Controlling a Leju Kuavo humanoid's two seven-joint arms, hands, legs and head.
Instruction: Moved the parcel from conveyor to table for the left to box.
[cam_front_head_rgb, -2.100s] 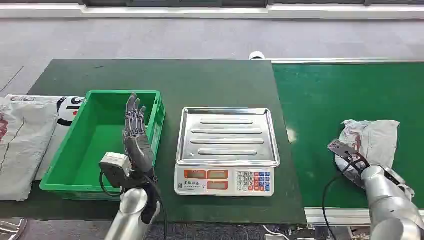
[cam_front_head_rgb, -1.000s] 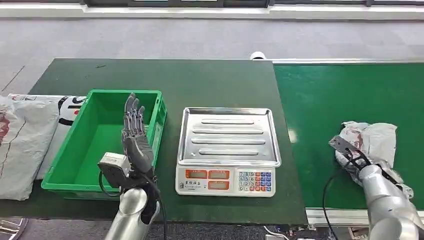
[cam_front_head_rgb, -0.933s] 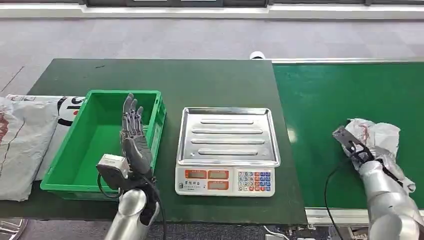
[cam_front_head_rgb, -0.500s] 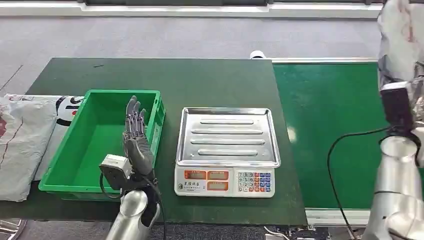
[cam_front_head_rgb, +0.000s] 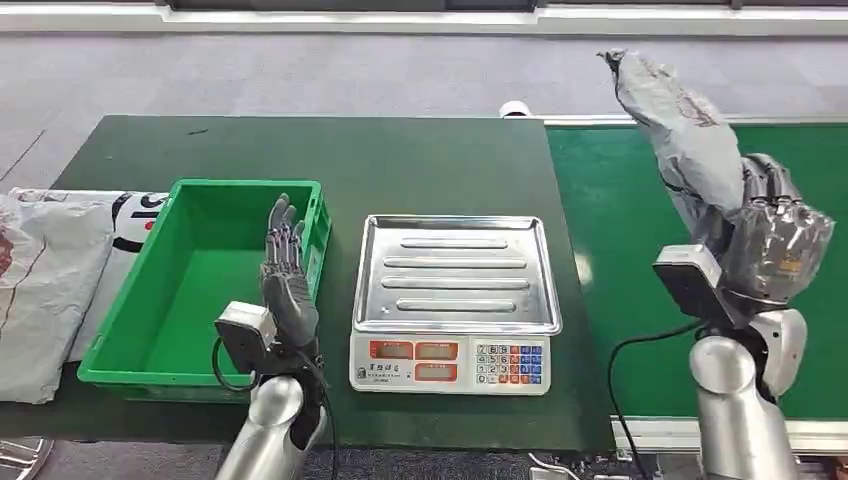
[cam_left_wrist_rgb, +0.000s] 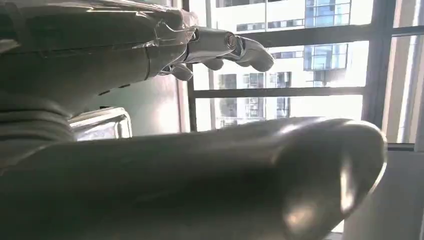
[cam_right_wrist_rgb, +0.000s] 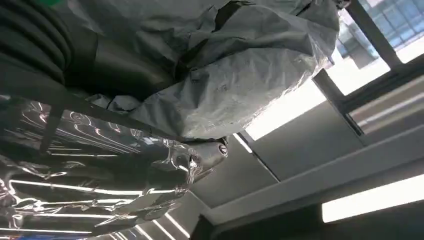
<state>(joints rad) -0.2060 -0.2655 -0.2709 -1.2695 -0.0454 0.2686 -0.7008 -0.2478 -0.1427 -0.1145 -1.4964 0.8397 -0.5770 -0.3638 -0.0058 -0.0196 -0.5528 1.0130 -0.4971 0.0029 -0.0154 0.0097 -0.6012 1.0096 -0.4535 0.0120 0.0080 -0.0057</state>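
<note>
Adjoining dark-green table (cam_front_head_rgb: 400, 160) and conveyor (cam_front_head_rgb: 640, 200)

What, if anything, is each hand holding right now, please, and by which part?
The right hand grips the crumpled grey plastic parcel by its lower end, raised above the conveyor. The left hand holds nothing.

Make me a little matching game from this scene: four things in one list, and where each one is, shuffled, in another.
Things:
1. parcel
2. green bin
3. scale
4. left hand

Places:
A. middle of the table
B. raised, fingers apart, at the bin's near right corner
C. held up in the right hand
D. left part of the table

Pairs: 1-C, 2-D, 3-A, 4-B
</note>
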